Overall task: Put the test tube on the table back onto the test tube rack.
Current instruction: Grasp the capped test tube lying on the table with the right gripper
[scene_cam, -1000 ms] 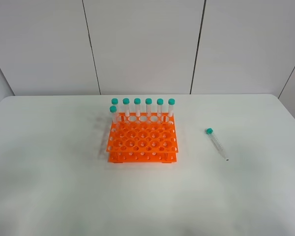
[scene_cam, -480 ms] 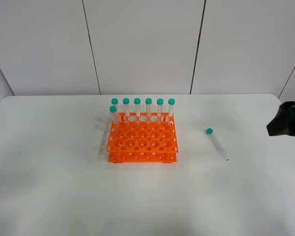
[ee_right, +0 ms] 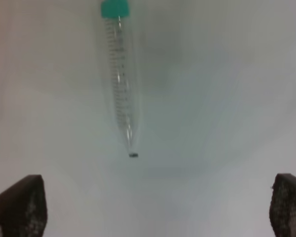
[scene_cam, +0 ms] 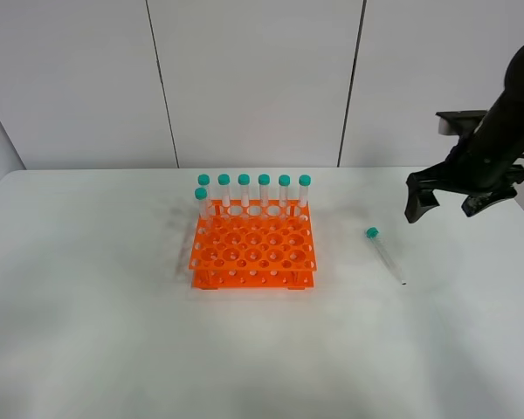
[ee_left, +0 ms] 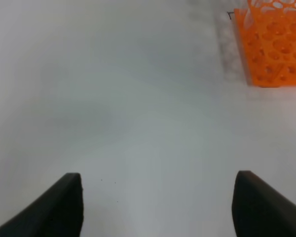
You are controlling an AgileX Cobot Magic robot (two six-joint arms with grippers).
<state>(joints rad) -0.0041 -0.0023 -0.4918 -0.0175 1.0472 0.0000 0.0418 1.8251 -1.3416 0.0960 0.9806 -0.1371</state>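
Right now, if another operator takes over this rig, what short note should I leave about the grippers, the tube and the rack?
Left gripper: open, empty, above the table, with a corner of the test tube rack in its view.
Right gripper: open, empty, in the air near the test tube, not touching it.
The test tube lies flat on the table, right of the rack. Seven other tubes stand in the rack.
Done: nothing grasped yet.
Left: grasp the tube, lift it, set it in a free hole.

Pale panelled wall point(scene_cam: 253, 78), thin dark seams point(scene_cam: 162, 83)
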